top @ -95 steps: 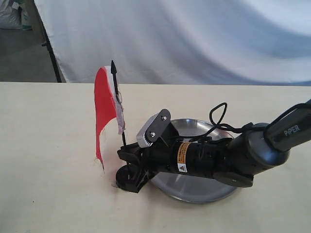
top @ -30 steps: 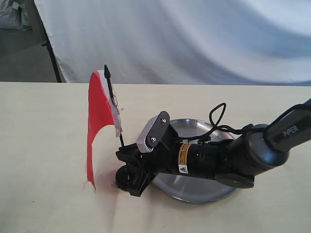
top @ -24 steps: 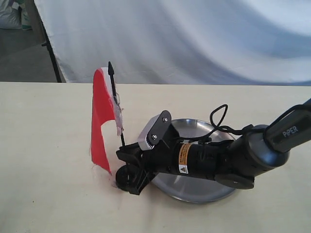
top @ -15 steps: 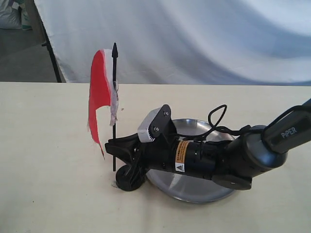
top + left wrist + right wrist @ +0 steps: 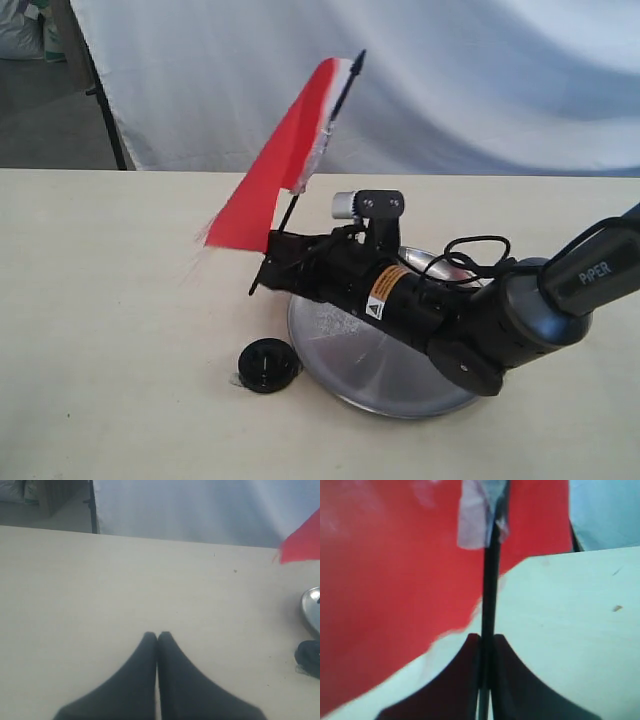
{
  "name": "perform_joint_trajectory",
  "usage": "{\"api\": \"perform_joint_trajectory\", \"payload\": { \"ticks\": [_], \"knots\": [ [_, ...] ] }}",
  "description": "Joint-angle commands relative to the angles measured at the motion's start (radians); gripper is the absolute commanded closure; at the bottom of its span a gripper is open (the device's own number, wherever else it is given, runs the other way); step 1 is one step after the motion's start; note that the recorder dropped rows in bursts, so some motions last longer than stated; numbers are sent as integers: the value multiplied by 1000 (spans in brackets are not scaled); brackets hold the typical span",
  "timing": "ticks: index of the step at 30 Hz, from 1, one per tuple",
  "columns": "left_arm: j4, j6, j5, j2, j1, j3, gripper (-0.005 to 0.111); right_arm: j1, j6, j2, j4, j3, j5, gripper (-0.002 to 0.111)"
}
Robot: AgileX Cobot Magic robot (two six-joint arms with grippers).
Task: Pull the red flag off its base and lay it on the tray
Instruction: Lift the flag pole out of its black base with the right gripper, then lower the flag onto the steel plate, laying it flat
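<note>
The red flag (image 5: 275,175) is up in the air, its black stick tilted with the tip pointing up and right. My right gripper (image 5: 272,262) is shut on the stick's lower part, and the red flag (image 5: 395,580) fills much of the right wrist view. The round black base (image 5: 266,364) stands by itself on the table, just left of the silver tray (image 5: 370,365). My left gripper (image 5: 158,636) is shut on nothing above bare table, with the red flag's corner (image 5: 302,545), the tray's rim (image 5: 310,607) and the base (image 5: 309,656) at that view's edge.
A white cloth backdrop (image 5: 400,80) hangs behind the table's far edge, with a dark stand leg (image 5: 105,110) at the back left. My right arm (image 5: 500,315) lies across the tray.
The right gripper has lifted the flag's stick out of the base, raised it and swung it to the right, tilting it. The base stays on the table.
</note>
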Motion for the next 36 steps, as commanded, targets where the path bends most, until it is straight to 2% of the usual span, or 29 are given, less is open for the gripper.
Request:
{"api": "perform_joint_trajectory", "payload": {
  "ticks": [1, 5, 10, 16, 19, 31, 33, 36],
  "knots": [
    [-7, 3, -2, -4, 3, 3, 107, -13, 84, -7, 150, -4, -3, 109],
    [-7, 3, -2, -4, 3, 3, 107, -73, 231, -7, 129, 9, 24, 109],
    [-7, 3, -2, -4, 3, 3, 107, -168, 277, -9, 60, 118, -26, 109],
    [-7, 3, -2, -4, 3, 3, 107, -279, 408, -9, -219, 200, -43, 109],
    [-7, 3, -2, -4, 3, 3, 107, -296, 498, -9, -331, 193, -59, 109],
    [-7, 3, -2, -4, 3, 3, 107, -296, 545, -9, -407, 193, 41, 108],
    [-7, 3, -2, -4, 3, 3, 107, -296, 558, -9, -434, 193, 43, 96],
    [-7, 3, -2, -4, 3, 3, 107, -296, 558, -9, -458, 193, 44, 56]
  ]
}}
